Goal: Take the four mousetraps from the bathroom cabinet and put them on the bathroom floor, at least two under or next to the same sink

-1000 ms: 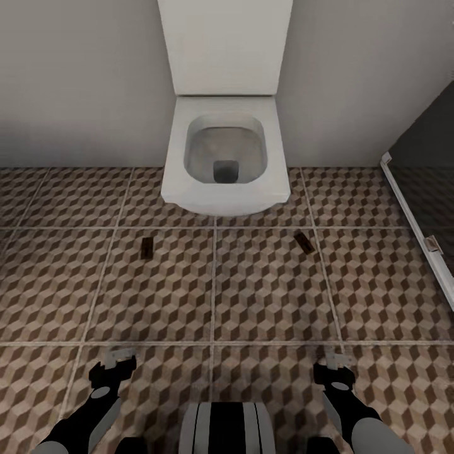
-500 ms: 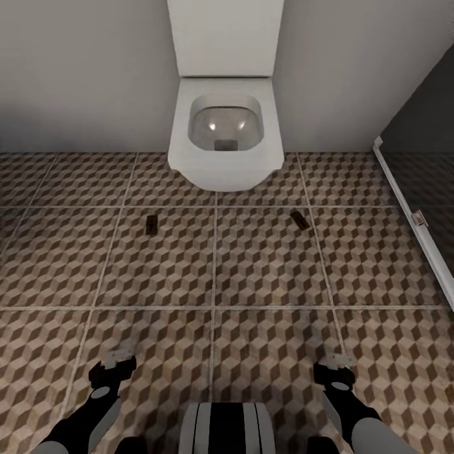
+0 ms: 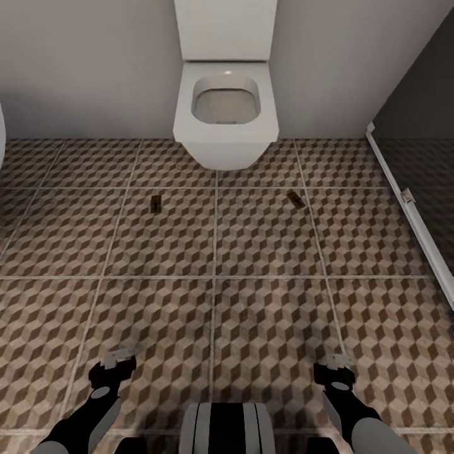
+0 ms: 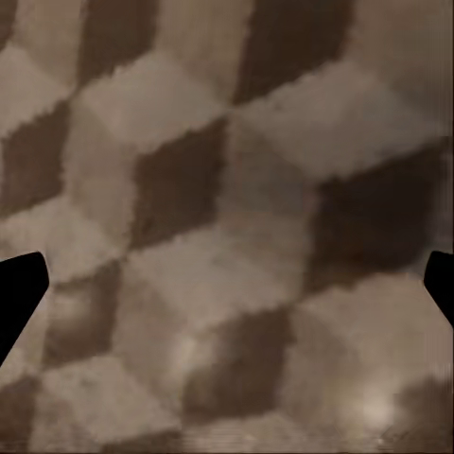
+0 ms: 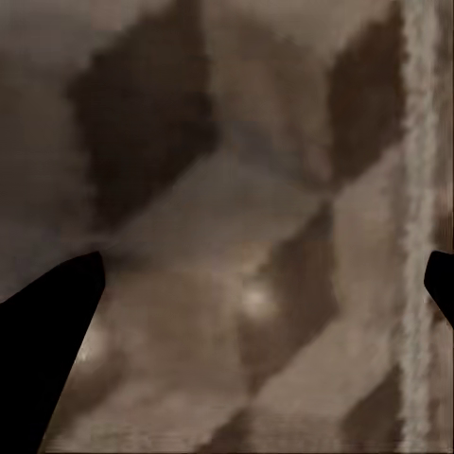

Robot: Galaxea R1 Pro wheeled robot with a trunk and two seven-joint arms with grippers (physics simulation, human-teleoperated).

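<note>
Closest to me, my trunk sits at the lower edge of the head view with both arms tucked low at either side, forearms angled slightly outward and wrists pointing down at the floor. The left gripper (image 3: 120, 358) hangs just above the tiles with its jaws spread wide and nothing between them; in the left wrist view I see the dark fingertips (image 4: 19, 288) far apart at the picture's edges over bare tile. The right gripper (image 3: 336, 362) is the same, jaws wide and empty, its fingertips (image 5: 52, 317) framing tile and one pale grout line. The bathroom floor (image 3: 265, 252) is large square tiles printed with a brown, beige and grey cube pattern. Farther out, two mousetraps lie flat on it, well apart: the left mousetrap (image 3: 156, 202) and the right mousetrap (image 3: 296, 199), small dark brown boards, the right one skewed; too small for me to read any mark. Beyond them a smooth white toilet (image 3: 226, 123) hangs from a plain grey wall (image 3: 88, 69). A white rail (image 3: 403, 208) edges a dark panel at far right.
</note>
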